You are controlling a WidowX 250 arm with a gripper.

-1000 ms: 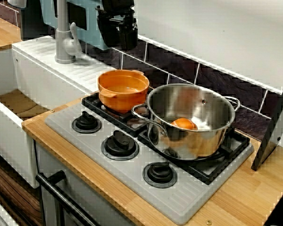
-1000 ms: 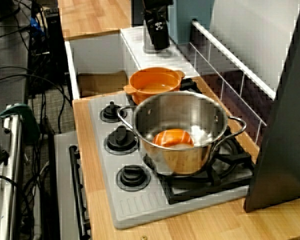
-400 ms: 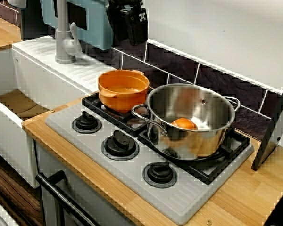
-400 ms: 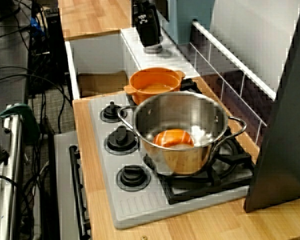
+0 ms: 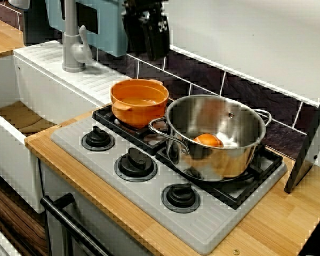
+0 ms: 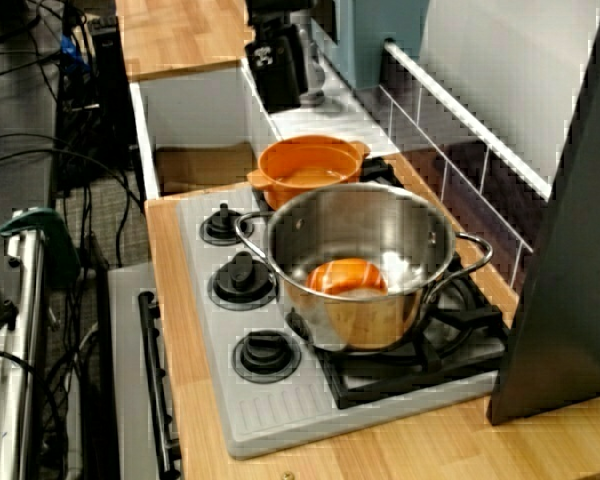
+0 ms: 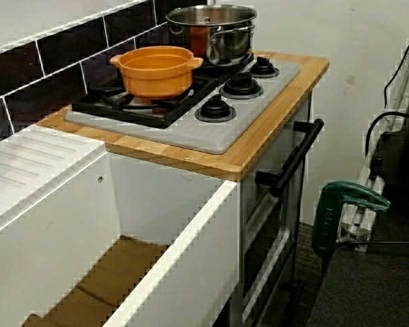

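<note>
Side view: where does the black end effector (image 6: 278, 95) stand now?
— Up over the back edge of the white sink (image 6: 195, 105), just in front of the grey upright tap (image 5: 70, 37), touching neither. It carries nothing. Whether its jaws are wide or narrow I cannot tell, as it reads as one dark block.
— What has just changed?
— Only the arm. A second ago, in the side view, it hung closer to the tiled wall, above the white ribbed ledge (image 5: 90, 80). It has since slid out toward the basin and sits a little higher. In the front view it has drifted rightward along the top edge.
— What does that mean for the work in hand?
— My judgement is that this is travel in free air, with no grasp and no contact. The nearest cookware is the orange two-handled pot (image 5: 139, 100), on the rear burner at the sink-side edge of the grey hob (image 5: 202, 229), well below it.
— And further out?
— The stainless steel pot (image 5: 216, 133) stands just beside the orange one, toward the hob's far edge, with a round orange thing (image 5: 208, 140) inside. Three black knobs (image 5: 135, 161) line the hob's front edge, and the hob sits on the wooden table (image 5: 96, 184). Pots and knobs lie exactly as in the earlier frames.
</note>
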